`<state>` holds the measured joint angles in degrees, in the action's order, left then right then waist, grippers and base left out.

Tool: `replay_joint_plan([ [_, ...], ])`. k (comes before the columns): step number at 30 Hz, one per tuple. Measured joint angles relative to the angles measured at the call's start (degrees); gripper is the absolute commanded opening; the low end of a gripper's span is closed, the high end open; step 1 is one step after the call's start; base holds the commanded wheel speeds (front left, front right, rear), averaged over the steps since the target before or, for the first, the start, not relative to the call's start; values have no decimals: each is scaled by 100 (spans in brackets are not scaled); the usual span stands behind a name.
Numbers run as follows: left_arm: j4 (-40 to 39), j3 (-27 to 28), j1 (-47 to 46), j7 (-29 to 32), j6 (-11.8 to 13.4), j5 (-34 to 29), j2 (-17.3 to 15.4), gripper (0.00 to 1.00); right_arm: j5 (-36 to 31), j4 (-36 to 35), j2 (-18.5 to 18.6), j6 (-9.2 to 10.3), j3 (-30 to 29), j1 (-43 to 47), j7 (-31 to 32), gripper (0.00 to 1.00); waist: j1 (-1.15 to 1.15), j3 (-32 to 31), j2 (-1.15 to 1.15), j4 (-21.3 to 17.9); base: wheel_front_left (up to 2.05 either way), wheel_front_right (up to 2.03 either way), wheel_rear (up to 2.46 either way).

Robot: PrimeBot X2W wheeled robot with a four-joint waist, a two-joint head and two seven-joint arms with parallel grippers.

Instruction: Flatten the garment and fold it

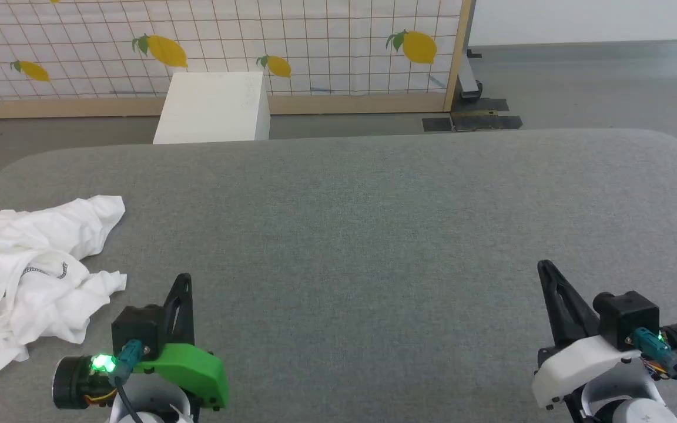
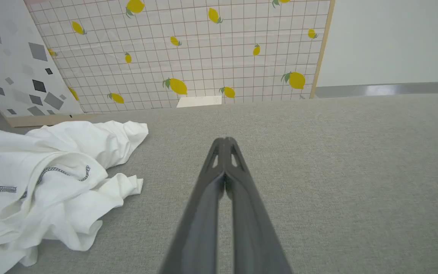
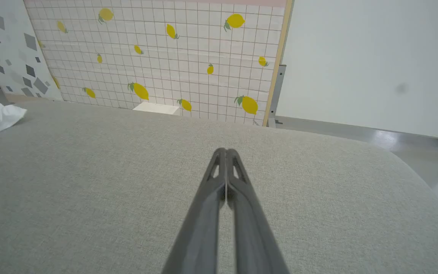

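Looking like pre-grasp: garment (image 1: 27,276) crumpled far left, left gripper (image 1: 183,281) and right gripper (image 1: 544,267) pressed together (empty); next, left should open, reach it.

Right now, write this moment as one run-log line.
garment: crumpled, far left | left gripper: shut, empty | right gripper: shut, empty | folding: not begun

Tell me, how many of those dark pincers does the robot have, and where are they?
2. The left gripper is at the lower left of the head view, near the garment; the right gripper is at the lower right. Both are shut over the grey surface.
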<state>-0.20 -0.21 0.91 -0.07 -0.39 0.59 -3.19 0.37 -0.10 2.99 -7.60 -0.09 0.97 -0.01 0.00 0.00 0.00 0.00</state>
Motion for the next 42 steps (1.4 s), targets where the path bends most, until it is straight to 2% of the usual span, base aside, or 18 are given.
replay_joint_plan([
  [13, 0, 2, 0, 0, 0, 0, 0, 0, 0, 0, 0, 0, 0, 0, 0, 0, 0, 0, 0, 0, 0, 0, 0],
  [14, -2, -15, 6, 0, -1, 3, -2, 100, 2, 0, 2, 0, -5, 2, 0, 100, 0, 0, 0, 0, 0, 0, 0],
  [30, -7, -38, 23, -130, -5, 90, -2, 100, 66, 2, 2, 0, -192, 15, -113, 100, 0, 6, 0, 13, 0, 0, 0],
  [42, -27, -36, 47, -261, -4, 159, -2, 100, 122, 10, 2, 0, -331, 24, -261, 100, 0, 11, 0, 188, 0, 0, 0],
])
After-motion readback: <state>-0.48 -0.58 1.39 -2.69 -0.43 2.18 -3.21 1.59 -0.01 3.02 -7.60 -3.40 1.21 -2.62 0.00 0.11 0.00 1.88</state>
